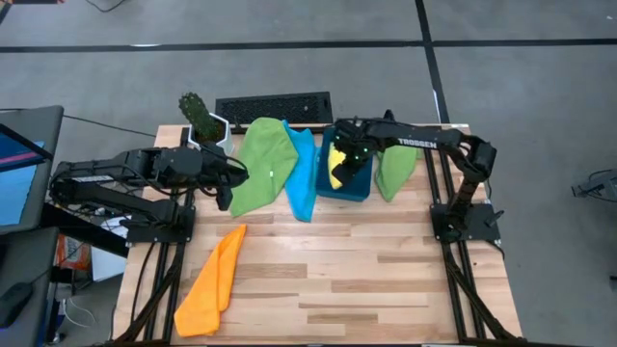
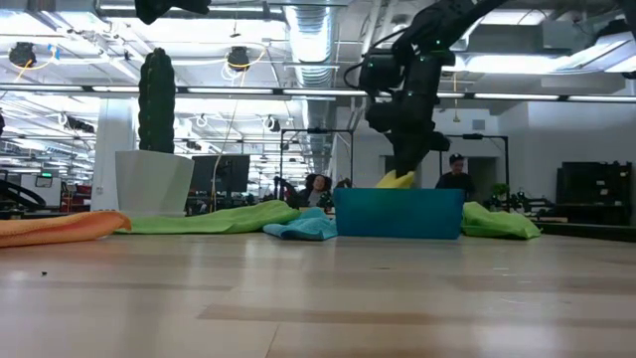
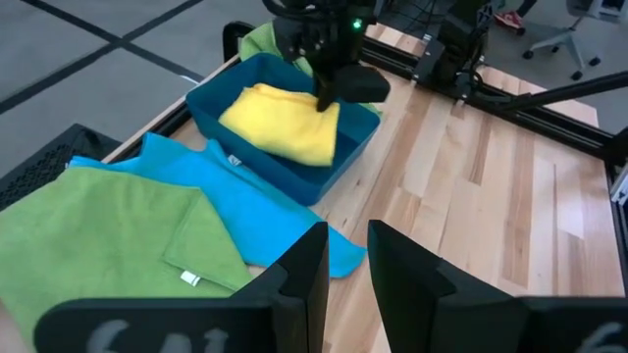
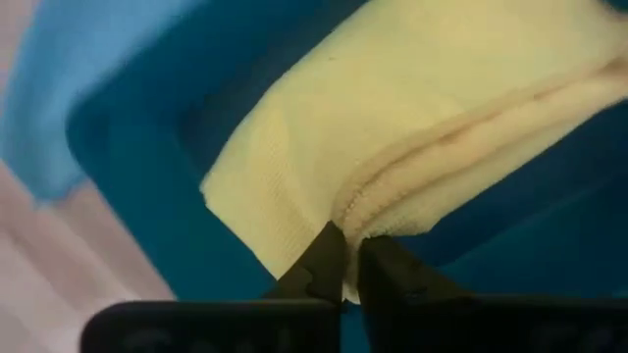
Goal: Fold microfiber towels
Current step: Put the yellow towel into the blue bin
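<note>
A folded yellow towel point(image 3: 280, 123) lies in the dark blue bin point(image 3: 211, 113) at the table's far right. My right gripper point(image 4: 348, 257) stands over the bin, pointing down, shut on the towel's edge. A green towel point(image 1: 262, 164) and a light blue towel point(image 1: 302, 173) lie spread left of the bin, overlapping. Another green towel point(image 1: 393, 169) lies right of the bin. An orange towel point(image 1: 214, 284) lies folded near the front left. My left gripper point(image 3: 345, 255) hangs nearly shut above the table's left side, holding nothing. My right gripper pinches the yellow towel's folded edge point(image 4: 365, 211) between its two fingertips, several layers thick. The fingers come from above, pointing down into the bin. The towel lies slack in the bin, its body resting on the bin's floor and wall.
A potted cactus point(image 1: 204, 120) and a black keyboard point(image 1: 274, 108) stand at the far edge. Bare wood point(image 1: 386, 280) spreads over the table's near right half. People sit in the room beyond the table point(image 2: 455, 171).
</note>
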`<state>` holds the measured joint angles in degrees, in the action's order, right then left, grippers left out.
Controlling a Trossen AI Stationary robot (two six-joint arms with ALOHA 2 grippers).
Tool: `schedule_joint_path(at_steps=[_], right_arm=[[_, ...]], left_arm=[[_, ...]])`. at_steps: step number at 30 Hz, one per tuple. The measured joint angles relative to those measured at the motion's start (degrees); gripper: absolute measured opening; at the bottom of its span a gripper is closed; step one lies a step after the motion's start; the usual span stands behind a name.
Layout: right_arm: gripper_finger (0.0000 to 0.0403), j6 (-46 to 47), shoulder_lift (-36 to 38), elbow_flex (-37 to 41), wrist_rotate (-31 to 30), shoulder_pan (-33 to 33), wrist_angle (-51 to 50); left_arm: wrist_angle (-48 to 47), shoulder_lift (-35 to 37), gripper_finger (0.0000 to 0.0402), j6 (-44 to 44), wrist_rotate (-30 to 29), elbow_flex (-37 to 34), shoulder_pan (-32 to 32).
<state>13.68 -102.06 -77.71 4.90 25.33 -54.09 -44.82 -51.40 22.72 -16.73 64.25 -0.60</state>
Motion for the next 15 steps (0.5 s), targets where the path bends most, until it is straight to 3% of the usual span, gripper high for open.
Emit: schedule_joint_path(at_steps=[15], right_arm=[[0.0201,1.7,0.2,-1.3,0.9,-1.1,-10.3]], left_arm=[[-1.0,0.0,0.0066,-0.3,0.1,0.0,0.0]])
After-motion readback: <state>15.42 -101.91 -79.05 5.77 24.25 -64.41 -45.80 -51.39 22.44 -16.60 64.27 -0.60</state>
